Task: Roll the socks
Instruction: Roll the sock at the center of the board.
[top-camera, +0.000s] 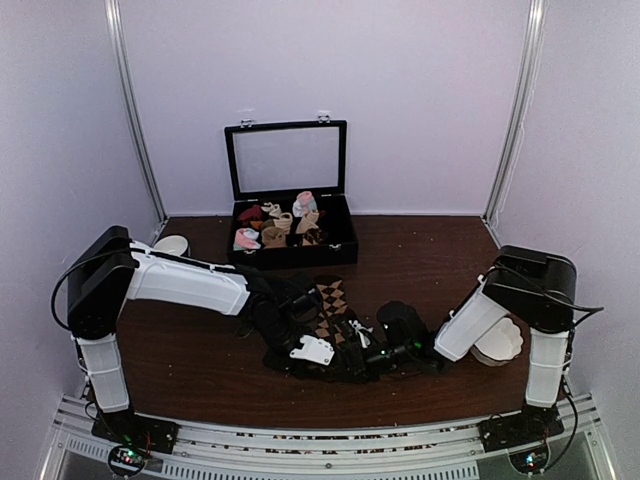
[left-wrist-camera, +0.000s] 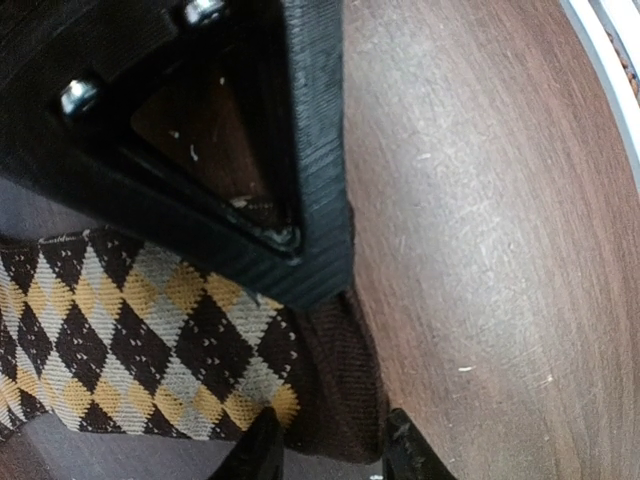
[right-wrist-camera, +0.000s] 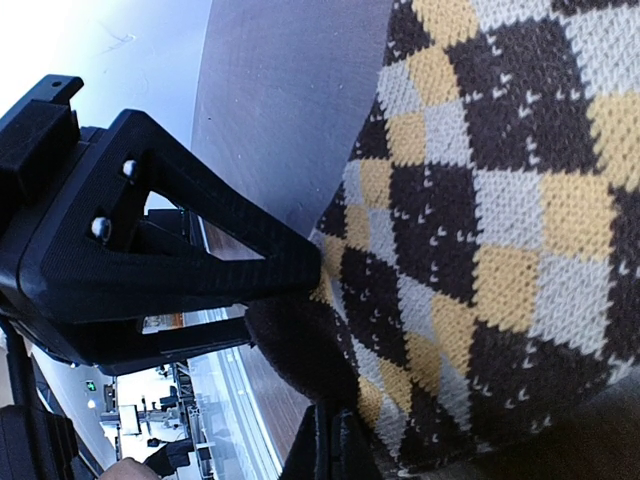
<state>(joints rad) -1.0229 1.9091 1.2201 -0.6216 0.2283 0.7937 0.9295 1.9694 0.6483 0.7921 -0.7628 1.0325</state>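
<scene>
The socks (top-camera: 333, 297) are dark brown with tan and grey argyle diamonds and lie flat on the table, running from its middle toward the front. Their plain brown end (left-wrist-camera: 335, 400) sits between my left gripper's (left-wrist-camera: 330, 462) two fingers (left-wrist-camera: 255, 455), which press on it from both sides. My right gripper (right-wrist-camera: 336, 447) is shut, its tips at the socks' (right-wrist-camera: 500, 200) brown edge; whether fabric is pinched cannot be told. Seen from above, the left gripper (top-camera: 330, 356) and the right gripper (top-camera: 358, 350) meet nose to nose at the socks' near end. The right gripper's black finger (left-wrist-camera: 300, 150) lies over the socks (left-wrist-camera: 150, 350).
An open black box (top-camera: 340, 235) with several small sock rolls (top-camera: 275, 230) stands behind the socks. A white object (top-camera: 172, 245) lies at the table's far left and another (top-camera: 498, 342) at the right, by the right arm. The table's (top-camera: 190, 365) front rail (left-wrist-camera: 610, 60) is close.
</scene>
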